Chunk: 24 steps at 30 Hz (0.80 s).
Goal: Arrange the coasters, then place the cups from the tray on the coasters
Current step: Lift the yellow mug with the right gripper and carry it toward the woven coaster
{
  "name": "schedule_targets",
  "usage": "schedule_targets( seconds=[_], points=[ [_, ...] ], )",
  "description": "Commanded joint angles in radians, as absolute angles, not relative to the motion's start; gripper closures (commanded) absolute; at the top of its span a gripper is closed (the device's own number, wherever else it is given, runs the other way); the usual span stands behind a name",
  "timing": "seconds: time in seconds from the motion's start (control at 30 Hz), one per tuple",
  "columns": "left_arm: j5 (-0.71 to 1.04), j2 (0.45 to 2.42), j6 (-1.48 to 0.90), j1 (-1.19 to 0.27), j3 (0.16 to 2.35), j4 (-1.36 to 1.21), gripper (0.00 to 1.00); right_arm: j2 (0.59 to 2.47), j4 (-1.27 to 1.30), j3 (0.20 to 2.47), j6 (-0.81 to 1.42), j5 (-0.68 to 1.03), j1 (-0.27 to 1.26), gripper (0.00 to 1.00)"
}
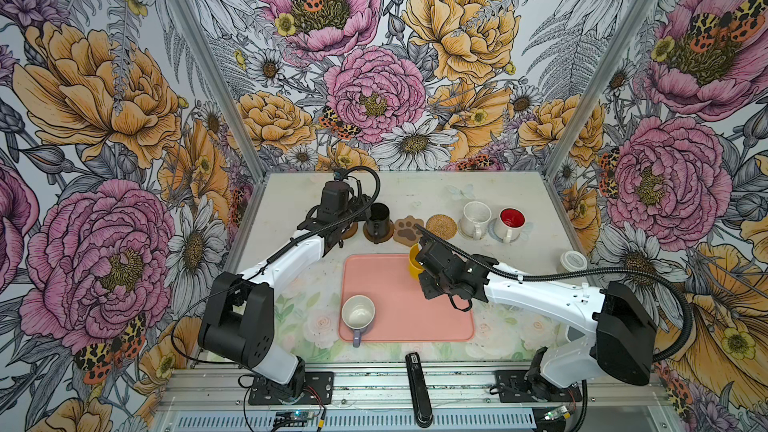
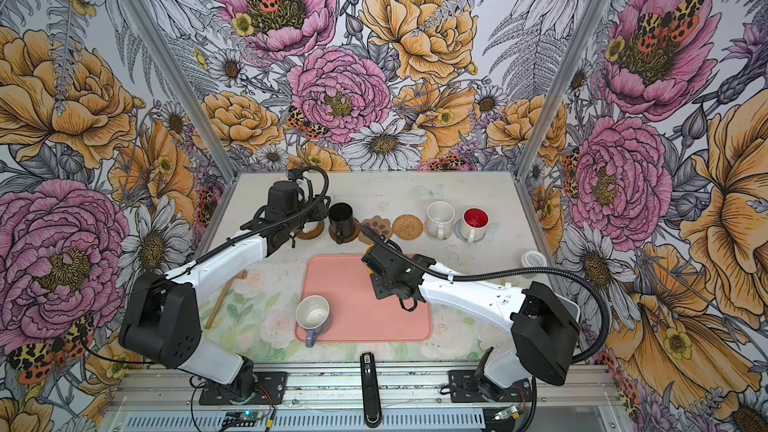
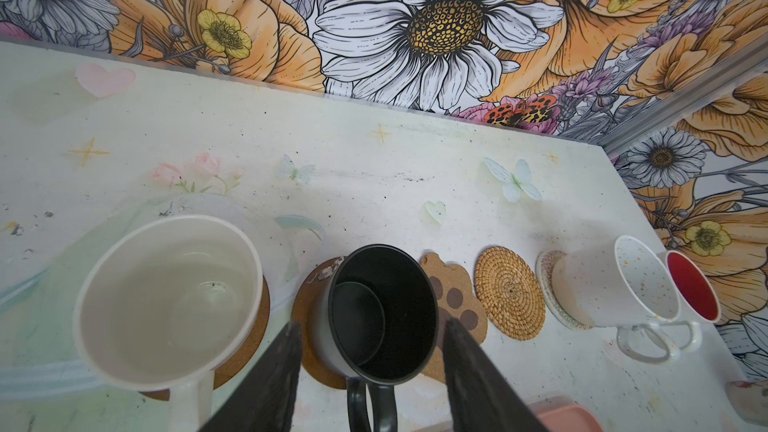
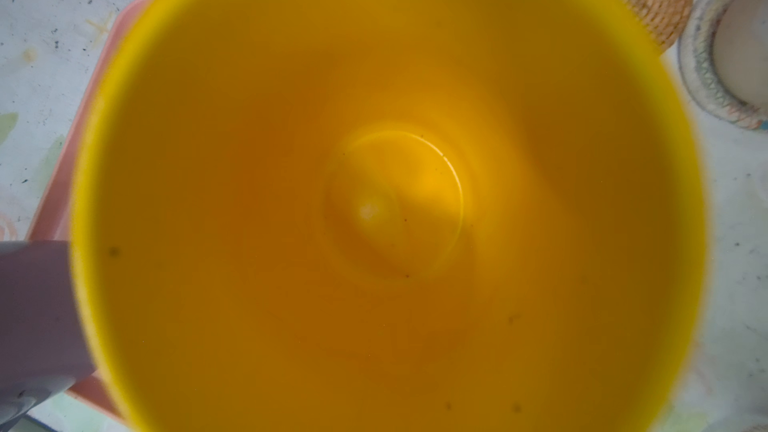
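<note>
**Currently: Arm Poses at the Coaster Row and Tray**

The left arm (image 1: 291,259) is stretching toward the far left corner of the table (image 1: 291,205), with its wrist pitching down. The left gripper (image 3: 372,324) is hovering with its jaws apart and gripping nothing. It is near the black cup (image 3: 382,313), which is standing on a brown coaster (image 3: 309,326) beside the plain white cup (image 3: 166,297).

The right arm (image 1: 540,292) is reaching across the right edge of the tray (image 1: 399,317). The right gripper (image 1: 420,259) is sitting over the yellow cup (image 1: 412,268) at the tray's far edge; its jaws are hidden, so their state cannot be told.

The lavender cup (image 1: 358,312) is resting at the tray's near left corner.
</note>
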State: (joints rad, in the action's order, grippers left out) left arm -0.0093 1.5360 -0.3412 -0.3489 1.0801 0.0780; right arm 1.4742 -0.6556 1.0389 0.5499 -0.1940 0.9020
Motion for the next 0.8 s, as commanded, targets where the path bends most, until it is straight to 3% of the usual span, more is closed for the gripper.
schedule_targets(
  seconds=[0.0, 0.77],
  points=[
    [-0.001, 1.526, -0.348, -0.338, 1.072, 0.077, 0.44, 1.484, -0.629, 1.114, 0.449, -0.232, 0.869, 1.0],
    [-0.012, 1.508, -0.345, -0.328, 1.055, 0.081, 0.43, 1.726, -0.635, 1.385, 0.403, -0.307, 0.632, 1.0]
  ],
)
